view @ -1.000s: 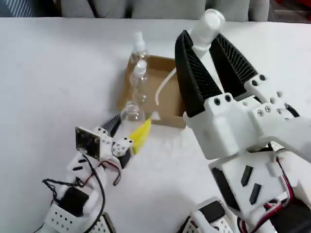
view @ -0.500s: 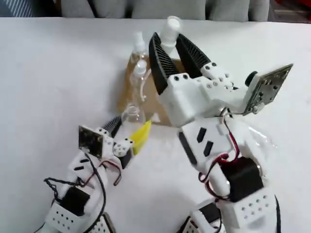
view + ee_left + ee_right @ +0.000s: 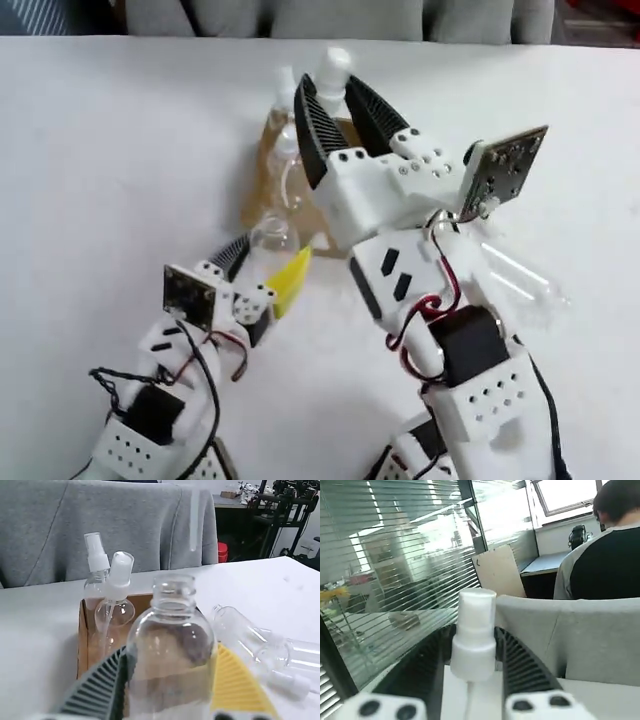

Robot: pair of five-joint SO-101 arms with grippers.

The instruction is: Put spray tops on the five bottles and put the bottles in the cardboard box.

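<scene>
L gripper (image 3: pixel 262 262) closed round uncapped bottle (image 3: pixel 170 645), upright, just beside cardboard box (image 3: pixel 82 645). R gripper (image 3: pixel 328 100) pinches spray top (image 3: pixel 473 635) betw both fingers, up over box, tube hanging down

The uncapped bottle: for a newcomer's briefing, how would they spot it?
Find the cardboard box mid-table. At its edge nearest the arms, a clear bottle stands between the left end effector's black and yellow fingers. Unlike the two bottles in the box, it has no spray top.
</scene>
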